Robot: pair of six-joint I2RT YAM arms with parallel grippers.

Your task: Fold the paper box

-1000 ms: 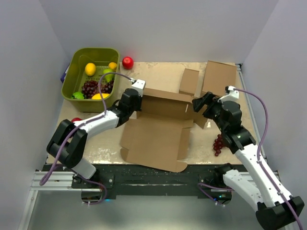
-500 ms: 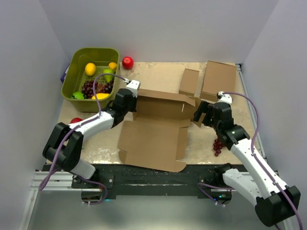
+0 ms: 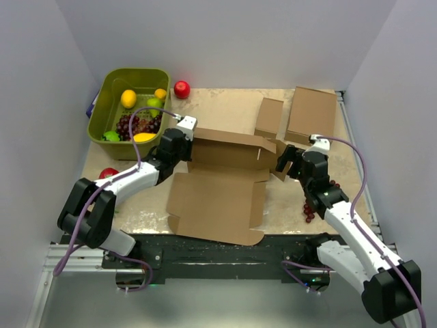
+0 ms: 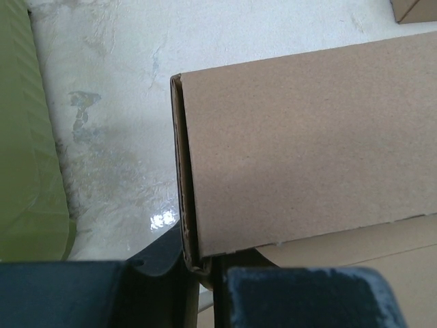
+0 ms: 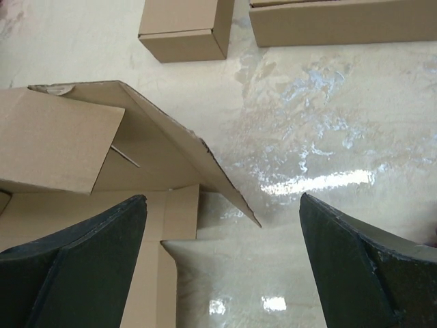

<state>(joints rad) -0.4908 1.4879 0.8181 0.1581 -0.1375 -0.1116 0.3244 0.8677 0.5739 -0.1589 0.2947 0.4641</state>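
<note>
**Item 1, left gripper** point(image 4: 198, 273): closed and pinching the left end of the paper box point(image 3: 218, 195) at its raised back wall. The doubled cardboard edge is sitting between the fingers.

**Item 2, right gripper** point(image 5: 222, 266): jaws standing wide apart and holding nothing. It is hovering at the box's right end, where a side flap is angling up with its point between the fingers. Whether a finger is grazing that flap is hard to tell from the wrist view.

**Item 3, paper box:** lying mid-table between the two arms. The base panel and near flaps are lying flat, and the back wall is standing up along the far side.
- Handling, as judged: light, stiff across the panels and giving way readily along the scored creases.
- It is likely to slide on the glossy table point(image 3: 225, 106) unless one end is pinned.
- Thin edges are probably crushing or tearing under a hard pinch.
- The best holds are looking like flap edges close to a crease, one at each end.

**Item 4, markings:** none readable; all cardboard is showing plain brown, with no label, print or brand.

**Item 5, surroundings:**
- A small narrow box point(image 3: 270, 116) and a flat box point(image 3: 311, 113) are sitting beyond the right gripper.
- A green basin point(image 3: 136, 70) of fruit is sitting at far left, with a red apple point(image 3: 181, 89) beside it.
- Dark grapes point(image 3: 311, 205) are lying by the right arm.
</note>
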